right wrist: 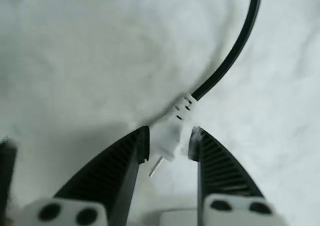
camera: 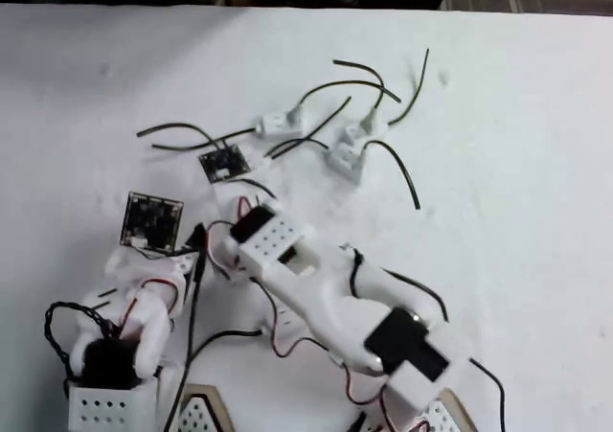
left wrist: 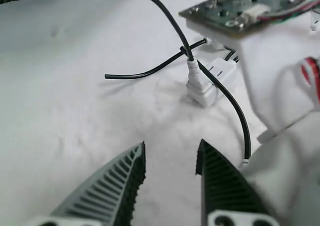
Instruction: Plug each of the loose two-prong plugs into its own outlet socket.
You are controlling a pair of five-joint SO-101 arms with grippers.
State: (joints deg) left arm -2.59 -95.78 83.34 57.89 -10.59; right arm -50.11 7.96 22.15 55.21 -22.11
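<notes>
Worrying mostly about the grip here. Pinching a white plug (right wrist: 172, 128) with the right gripper (right wrist: 169, 136), narrowed in on both sides of its body, dead centre in the right wrist view and low over the white tabletop (right wrist: 75, 45). Guessing at a twist in that hold, thanks to a smooth little body and a stiff black cord (right wrist: 235, 50) tugging off toward the upper right of the frame. Risking a bent prong (right wrist: 156, 167) or a shoved-away socket by going in crooked. Also eyeing the loose cords (camera: 345, 83) in the upper middle of the high view as snagging trouble.

Dealing with a small, slick thing: white moulded body, a few dark marks near the cord end, one thin metal prong poking toward the bottom of the frame.

Meanwhile, keeping the left gripper (left wrist: 171, 148) spread wide and empty at the bottom of the left wrist view, facing a second plug (left wrist: 197, 83) sitting right against a white socket (left wrist: 225, 73) at centre right. Not managing to tell whether it's fully seated.
</notes>
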